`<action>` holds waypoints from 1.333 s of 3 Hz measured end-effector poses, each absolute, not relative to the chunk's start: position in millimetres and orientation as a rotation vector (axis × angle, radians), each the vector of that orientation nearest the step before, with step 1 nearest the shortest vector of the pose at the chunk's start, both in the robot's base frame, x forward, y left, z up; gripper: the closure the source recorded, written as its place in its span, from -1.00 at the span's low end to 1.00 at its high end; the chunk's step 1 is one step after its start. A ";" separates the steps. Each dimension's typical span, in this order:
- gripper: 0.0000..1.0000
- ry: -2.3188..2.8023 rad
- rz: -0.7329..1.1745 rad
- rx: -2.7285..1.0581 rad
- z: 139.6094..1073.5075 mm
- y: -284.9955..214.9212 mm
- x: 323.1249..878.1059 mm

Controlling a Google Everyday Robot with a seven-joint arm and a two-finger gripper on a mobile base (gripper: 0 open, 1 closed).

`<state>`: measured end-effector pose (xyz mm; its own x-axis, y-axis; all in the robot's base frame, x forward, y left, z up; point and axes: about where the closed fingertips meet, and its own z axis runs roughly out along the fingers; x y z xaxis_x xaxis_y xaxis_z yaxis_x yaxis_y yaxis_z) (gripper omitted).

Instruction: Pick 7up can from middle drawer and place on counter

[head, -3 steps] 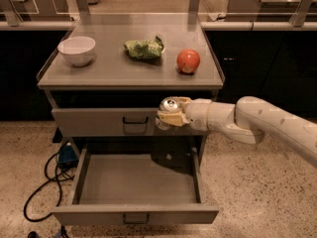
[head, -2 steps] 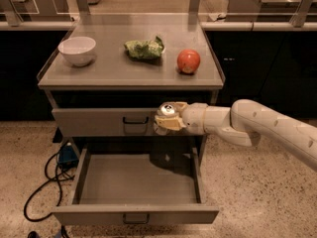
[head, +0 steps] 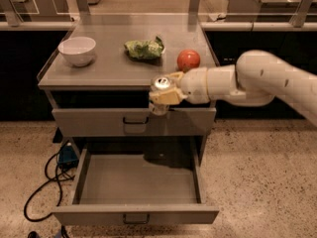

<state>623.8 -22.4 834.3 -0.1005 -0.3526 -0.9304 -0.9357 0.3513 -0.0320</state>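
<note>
My gripper [head: 162, 94] is shut on the 7up can [head: 161, 86], a small silvery can with a shiny round top. It holds the can upright in the air at the front edge of the counter [head: 106, 66], about level with its rim and in front of the shut top drawer. The middle drawer [head: 136, 182] is pulled wide open below and has nothing in it. My white arm reaches in from the right.
On the counter stand a white bowl [head: 77, 50] at the left, a green wrinkly snack bag [head: 144, 48] in the middle and a red apple [head: 188, 60] at the right. Black cables [head: 44, 182] lie on the floor left of the cabinet.
My gripper has lifted the can a little higher and slightly left, from in front of the top drawer up to the counter's front edge.
</note>
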 end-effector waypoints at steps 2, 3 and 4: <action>1.00 1.466 0.721 -1.307 979.3 3.5 656.1; 1.00 1.527 0.800 -1.337 960.6 28.1 701.7; 1.00 1.665 0.893 -1.368 918.2 55.1 738.0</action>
